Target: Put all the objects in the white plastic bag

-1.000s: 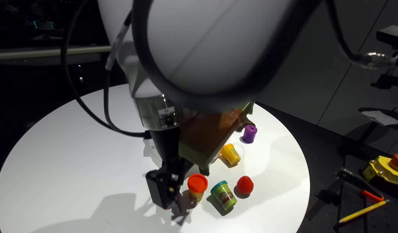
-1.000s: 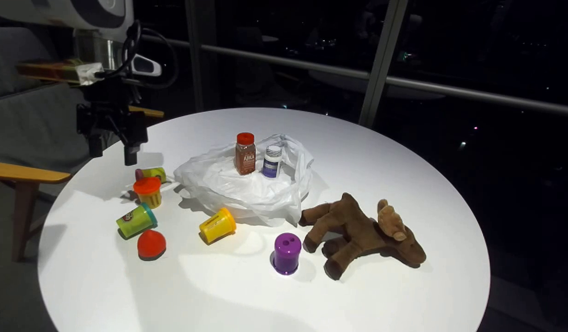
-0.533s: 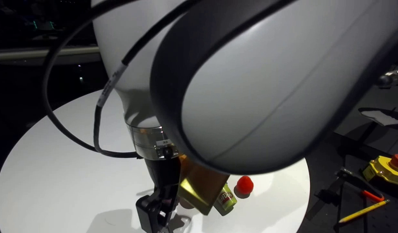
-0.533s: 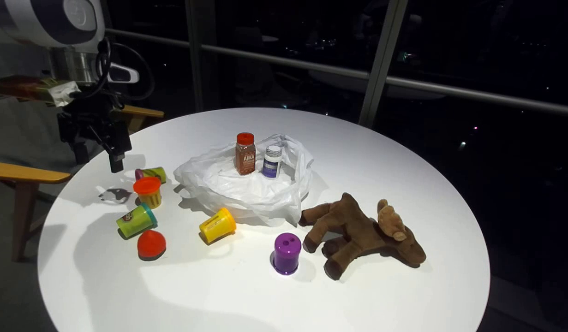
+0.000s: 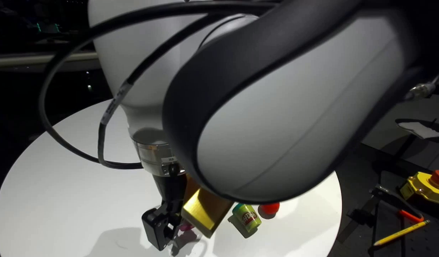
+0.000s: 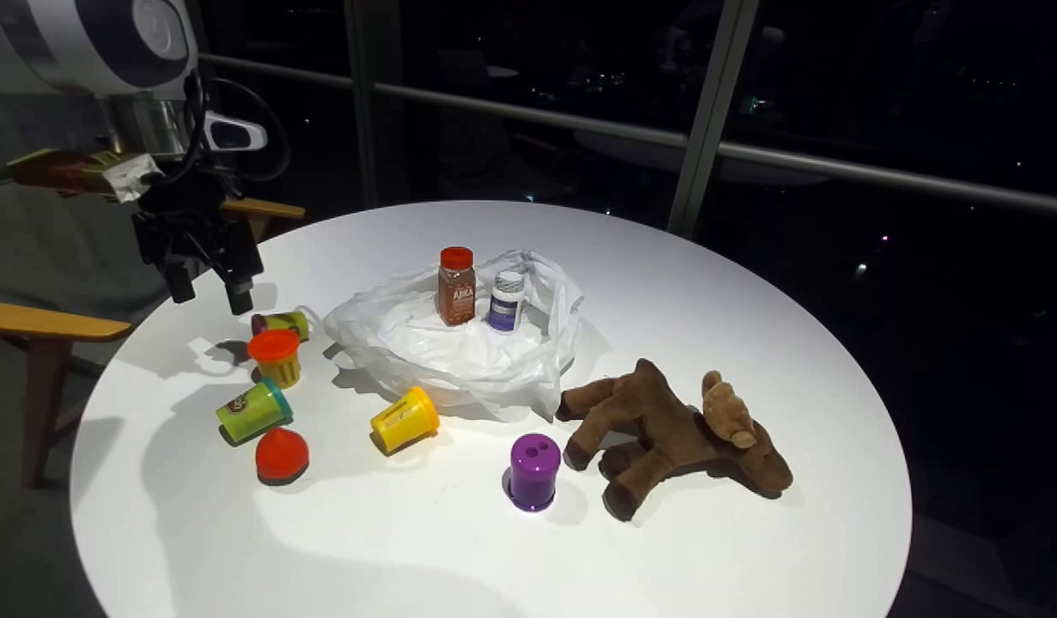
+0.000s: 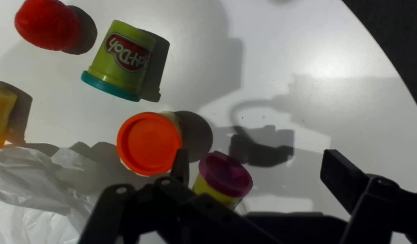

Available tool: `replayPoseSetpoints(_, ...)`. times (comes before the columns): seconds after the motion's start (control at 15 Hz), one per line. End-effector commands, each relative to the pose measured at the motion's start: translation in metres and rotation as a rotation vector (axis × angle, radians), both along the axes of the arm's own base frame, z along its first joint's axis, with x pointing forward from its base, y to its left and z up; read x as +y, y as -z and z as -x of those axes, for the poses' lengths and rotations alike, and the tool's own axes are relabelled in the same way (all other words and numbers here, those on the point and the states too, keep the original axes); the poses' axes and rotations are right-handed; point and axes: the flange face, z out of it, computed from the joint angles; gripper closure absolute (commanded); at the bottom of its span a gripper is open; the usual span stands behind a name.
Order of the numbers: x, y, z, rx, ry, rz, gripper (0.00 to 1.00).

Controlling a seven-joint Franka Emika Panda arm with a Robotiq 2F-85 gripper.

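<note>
My gripper (image 7: 255, 156) is open and empty, above the table. In the wrist view a tub with a purple lid (image 7: 225, 174) lies between the open jaws, nearer the left finger. An orange-lidded tub (image 7: 149, 144) stands beside that finger. A green tub with a teal lid (image 6: 253, 412), a red pointed object (image 6: 282, 455), a yellow tub (image 6: 405, 421), a purple container (image 6: 535, 472) and a brown plush moose (image 6: 674, 429) are on the table. The white plastic bag (image 6: 408, 352) lies open, with a red-capped jar (image 6: 457, 292) and a white-capped bottle (image 6: 505, 305) standing on it.
The round white table (image 6: 665, 558) has its edge close to the gripper's side. A wooden chair arm (image 6: 47, 319) is just beyond it. In an exterior view the arm hides the bag and most objects; a yellow box with a red button (image 5: 428, 187) is off the table.
The gripper moved out toward the table's edge and lower, then shifted slightly back toward the purple-lidded tub. It stays open. The objects have not moved.
</note>
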Motion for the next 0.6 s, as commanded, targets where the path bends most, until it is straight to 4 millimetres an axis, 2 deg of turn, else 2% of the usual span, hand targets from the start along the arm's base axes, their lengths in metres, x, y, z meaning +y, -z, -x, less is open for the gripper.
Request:
replayPoseSetpoints(0.0,0.015,0.002,-0.018,-0.046,0.010,0.015,0.00)
replayPoseSetpoints(0.33,0.021,0.016,-0.041,-0.048,0.035,0.027,0.00)
replayPoseSetpoints(0.53,0.016,0.031,-0.054,-0.058,0.056,0.056,0.00)
